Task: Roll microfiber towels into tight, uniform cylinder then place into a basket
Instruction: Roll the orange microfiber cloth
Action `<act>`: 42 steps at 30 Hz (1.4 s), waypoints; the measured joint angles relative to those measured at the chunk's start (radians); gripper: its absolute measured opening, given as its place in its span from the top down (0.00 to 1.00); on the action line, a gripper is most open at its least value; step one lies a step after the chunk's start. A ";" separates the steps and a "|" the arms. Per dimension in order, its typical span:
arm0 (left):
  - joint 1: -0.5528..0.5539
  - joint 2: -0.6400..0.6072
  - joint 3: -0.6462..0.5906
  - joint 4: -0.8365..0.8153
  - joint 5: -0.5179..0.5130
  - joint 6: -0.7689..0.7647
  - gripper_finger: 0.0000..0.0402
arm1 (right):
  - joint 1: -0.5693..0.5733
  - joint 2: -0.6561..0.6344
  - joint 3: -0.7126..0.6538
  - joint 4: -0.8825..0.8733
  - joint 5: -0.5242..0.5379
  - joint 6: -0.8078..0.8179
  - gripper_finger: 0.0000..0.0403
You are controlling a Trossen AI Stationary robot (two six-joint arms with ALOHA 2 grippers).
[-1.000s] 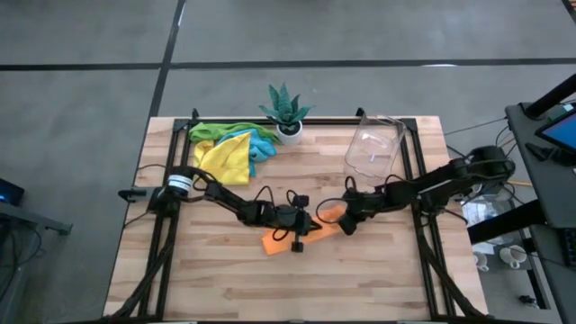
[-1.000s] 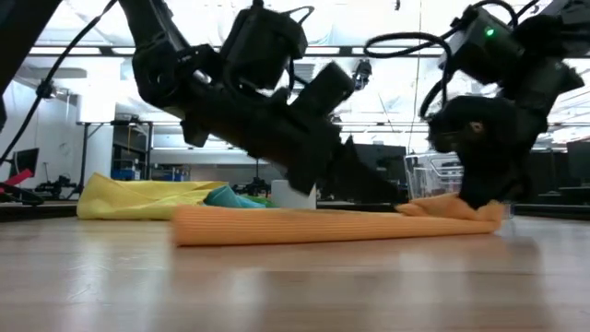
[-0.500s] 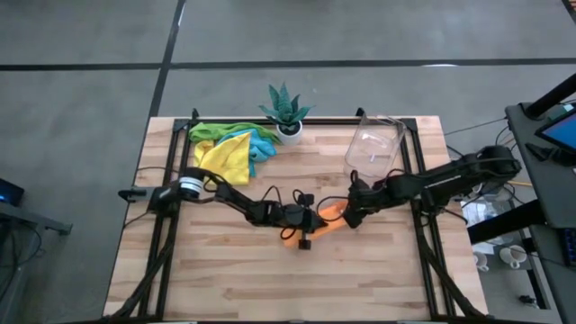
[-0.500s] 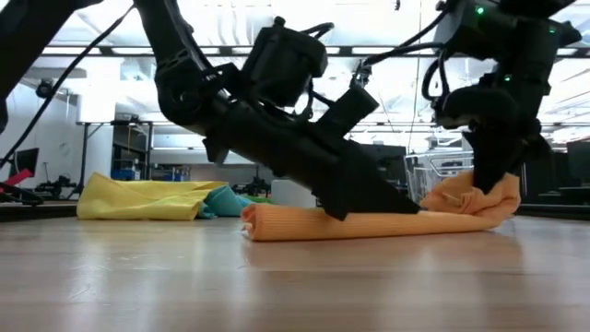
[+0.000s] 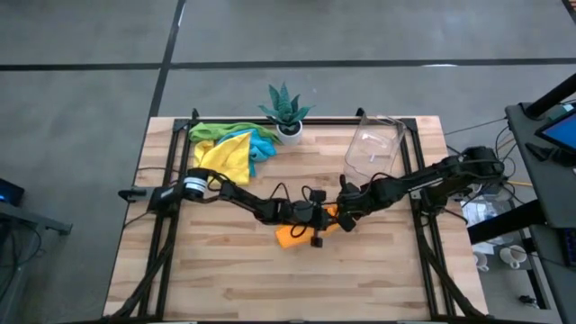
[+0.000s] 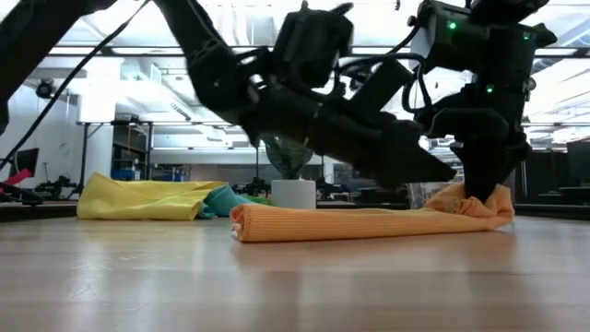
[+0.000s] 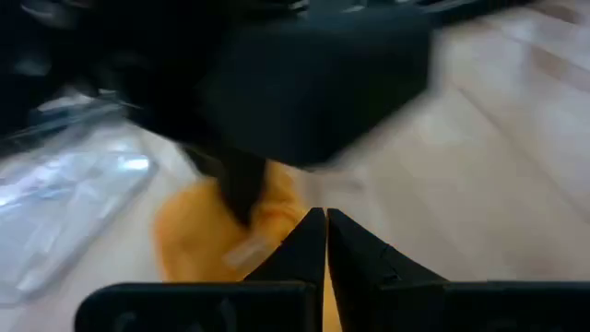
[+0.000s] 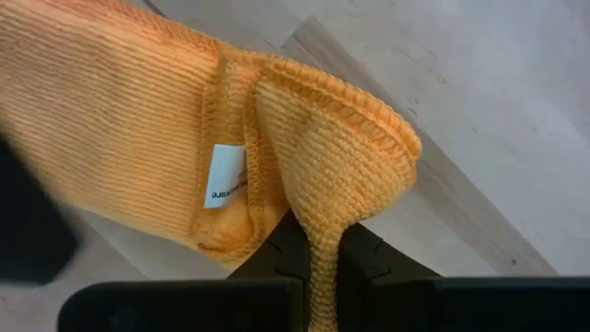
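An orange microfiber towel (image 6: 359, 222) lies folded into a long flat band on the middle of the table, also seen as the orange towel (image 5: 295, 234) from above. My right gripper (image 6: 482, 189) points down, shut on the band's right end. My left gripper (image 6: 447, 171) is shut and slants down over the same end, close beside the right one. More towels, yellow, green and blue (image 5: 229, 148), lie heaped at the far left. The clear basket (image 5: 373, 148) stands at the far right. My right gripper pinches a raised fold of the towel's right end (image 8: 323, 217) between its two fingers, coming from above and pointing down. That end is bunched and lifted a little, while the rest of the band (image 6: 323, 224) lies on the table. My left gripper: whether its shut tips (image 7: 324, 226) touch the towel, I cannot tell.
A spiky green plant in a white pot (image 5: 286, 110) stands at the far edge between the towel heap and the basket. Bare wood lies along the near half of the table (image 5: 297, 288).
My left gripper has slid toward the table's right edge along the towel, closing on the right gripper. My right gripper has risen a little and tipped steeper downward, lifting the towel's right end. The band has shortened: its left end has drawn toward the right.
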 joint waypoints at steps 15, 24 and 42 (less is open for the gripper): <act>0.003 0.071 0.029 -0.021 -0.214 -0.348 1.00 | 0.000 -0.049 -0.001 -0.012 0.050 -0.001 0.97; -0.019 0.054 0.026 -0.028 -0.211 -0.415 1.00 | 0.000 -0.049 -0.001 -0.016 0.060 -0.005 0.97; -0.012 0.068 0.027 -0.043 -0.214 -0.508 1.00 | 0.000 -0.049 -0.001 -0.002 0.060 -0.001 0.97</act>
